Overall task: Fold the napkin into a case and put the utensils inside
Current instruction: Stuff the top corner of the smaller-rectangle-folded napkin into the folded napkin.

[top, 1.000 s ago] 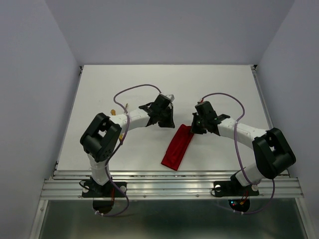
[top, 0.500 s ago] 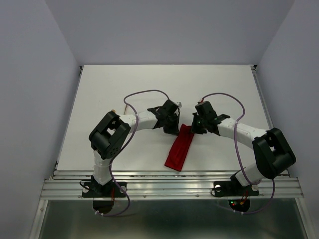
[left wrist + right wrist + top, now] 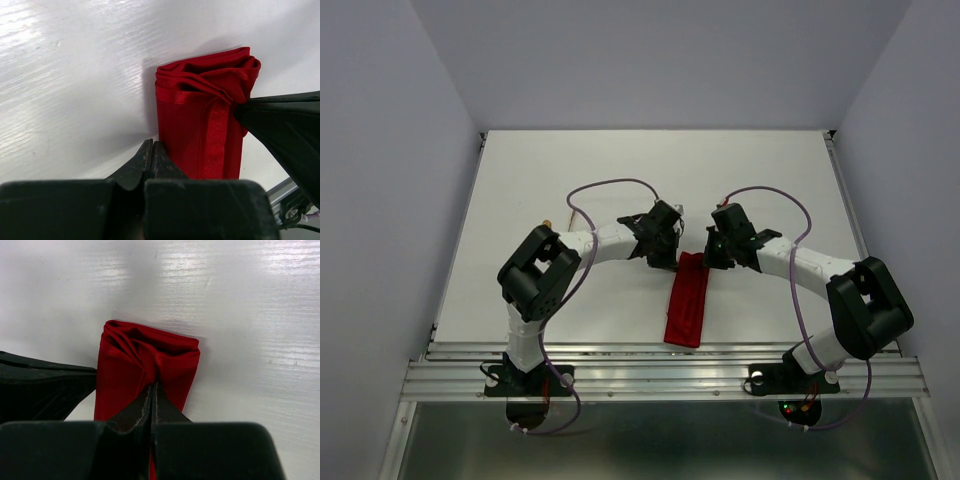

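The right gripper (image 3: 154, 386) pinched the case (image 3: 686, 305) at its bunched end; the left gripper (image 3: 151, 146), clenched alongside, hid its own hold.

White arms (image 3: 610, 238), black joints (image 3: 532, 275), purple cables (image 3: 605, 183)

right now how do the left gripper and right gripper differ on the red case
The right gripper pinches the case mid-width at its far end; the left gripper sits at that end's side edge. The case puckers toward the right gripper, but lies smooth by the left gripper. Both are shut.
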Motion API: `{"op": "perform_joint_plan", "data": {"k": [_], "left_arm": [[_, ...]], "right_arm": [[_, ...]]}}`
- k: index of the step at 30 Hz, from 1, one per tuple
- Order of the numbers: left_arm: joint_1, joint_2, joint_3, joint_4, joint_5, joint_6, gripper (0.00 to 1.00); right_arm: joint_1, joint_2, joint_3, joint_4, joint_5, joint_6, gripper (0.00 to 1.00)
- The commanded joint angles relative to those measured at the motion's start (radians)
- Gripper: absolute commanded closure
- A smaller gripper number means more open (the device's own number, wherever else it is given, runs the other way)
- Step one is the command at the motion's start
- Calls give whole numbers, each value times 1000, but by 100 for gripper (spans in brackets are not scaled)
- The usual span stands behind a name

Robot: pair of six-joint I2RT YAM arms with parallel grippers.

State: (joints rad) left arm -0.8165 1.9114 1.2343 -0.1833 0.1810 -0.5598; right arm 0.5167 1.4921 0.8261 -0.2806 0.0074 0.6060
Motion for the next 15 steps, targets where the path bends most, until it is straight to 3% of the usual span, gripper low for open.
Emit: {"op": "perform_joint_plan", "data": {"k": [1, 15], "left_arm": [[-3, -101, 14, -27, -74, -5, 100], [-18, -86, 40, -31, -45, 1, 100]], "right_arm": [[-1, -30, 28, 15, 2, -3, 99], [-1, -24, 28, 20, 2, -5, 99]]}}
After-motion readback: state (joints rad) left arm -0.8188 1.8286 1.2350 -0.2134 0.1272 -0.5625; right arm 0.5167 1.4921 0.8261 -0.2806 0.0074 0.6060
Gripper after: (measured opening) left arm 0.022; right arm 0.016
